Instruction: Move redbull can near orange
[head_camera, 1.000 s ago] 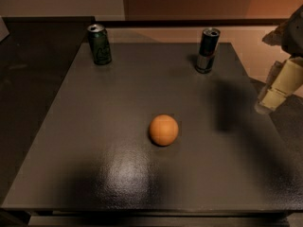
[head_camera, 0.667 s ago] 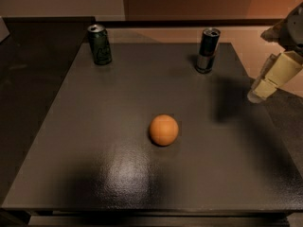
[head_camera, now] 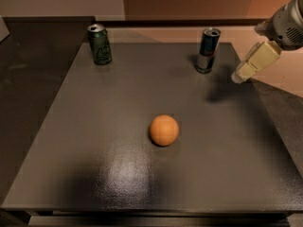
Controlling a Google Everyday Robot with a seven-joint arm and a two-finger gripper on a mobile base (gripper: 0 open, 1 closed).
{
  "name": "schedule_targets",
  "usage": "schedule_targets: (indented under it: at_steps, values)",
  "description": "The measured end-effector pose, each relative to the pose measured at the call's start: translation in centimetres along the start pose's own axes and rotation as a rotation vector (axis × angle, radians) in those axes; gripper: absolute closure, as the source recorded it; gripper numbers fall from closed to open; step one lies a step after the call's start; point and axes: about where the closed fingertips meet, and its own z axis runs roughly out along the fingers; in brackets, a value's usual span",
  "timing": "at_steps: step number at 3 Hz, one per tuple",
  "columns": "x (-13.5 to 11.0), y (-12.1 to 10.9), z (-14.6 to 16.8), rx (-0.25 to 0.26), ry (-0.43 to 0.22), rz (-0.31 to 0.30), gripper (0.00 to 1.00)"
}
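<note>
Redbull can (head_camera: 208, 50): stands upright near the far edge of the bench, right of centre. Dark blue upper part, silver lower part, silver top. Nothing touches it.
Orange (head_camera: 164, 130): rests near the middle of the bench, well apart from the redbull can, closer to the camera and somewhat to the can's left.
My pincer (head_camera: 239, 74): hangs in the air at the right side of the view, near the redbull can on its right and apart from it. It is cream-coloured and slants down and to the left, tip towards the bench surface.
Pincer state: it is apart.
My arm (head_camera: 286, 22): a grey-white housing comes in from the upper right corner, and the pincer extends from it.
Shadow (head_camera: 215, 91): a dark patch on the bench, below the redbull can in the view and left of the pincer tip.
Green can (head_camera: 100, 44): upright near the far left corner of the bench, well apart from both the redbull can and the orange.
Bench (head_camera: 85, 141): dark grey top, with a pale sheen towards the front.
</note>
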Motion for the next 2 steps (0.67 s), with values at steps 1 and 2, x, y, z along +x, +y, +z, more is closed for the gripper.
schedule_targets:
  at_steps: [1, 2]
  values:
    - [-0.4, -2.5, 2.7, 0.001, -0.041, 0.051, 0.0]
    - [-0.8, -4.5, 5.3, -0.003, -0.074, 0.09, 0.0]
